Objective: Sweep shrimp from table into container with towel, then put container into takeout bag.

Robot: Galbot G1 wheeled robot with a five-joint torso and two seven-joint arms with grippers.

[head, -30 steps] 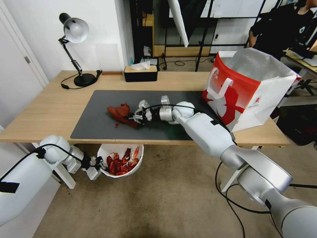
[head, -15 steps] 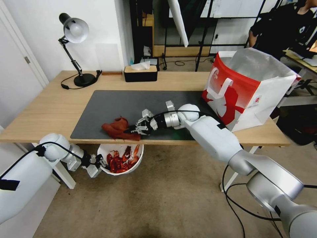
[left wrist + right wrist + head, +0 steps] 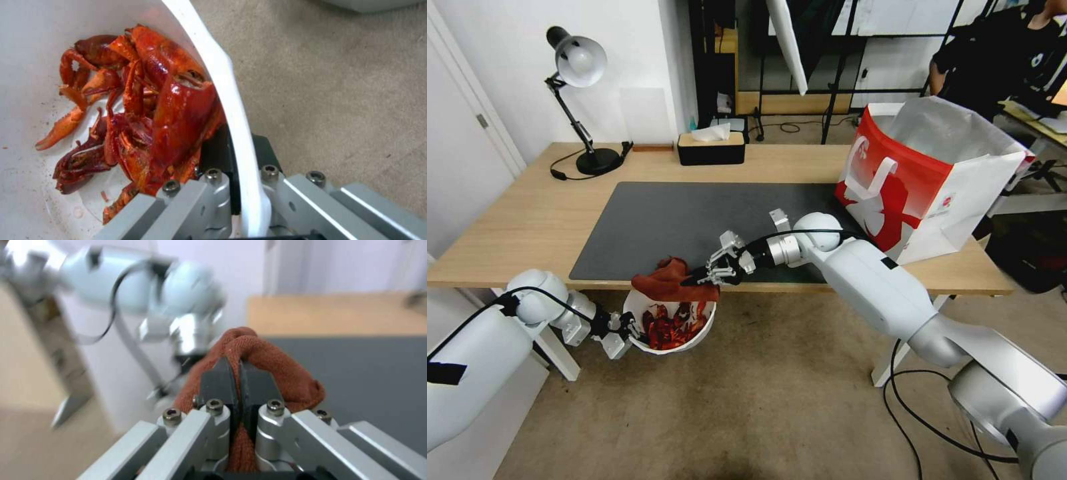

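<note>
Table (image 3: 527,220): light wood, dark grey mat (image 3: 694,220).
Right gripper (image 3: 710,272): pinches towel (image 3: 670,283) at the near edge.
Left gripper (image 3: 622,328): clamps container (image 3: 704,327) rim, below, over carpet (image 3: 760,413).
Shrimp (image 3: 155,110): apparently all inside.
Takeout bag (image 3: 920,180): right end.

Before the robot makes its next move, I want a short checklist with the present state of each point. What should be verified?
1. Right claw grips the towel: ok, pads shut on the cloth.
2. Left claw holds the container: ok, clamped on the white rim.
3. Container sits under the table edge, below the towel: ok.
4. Shrimp are inside the container: ok, a pile lies there.
5. No shrimp left on the dark mat: ok where visible; under the towel and right arm, cannot tell.
6. Takeout bag stands open: ok.
</note>
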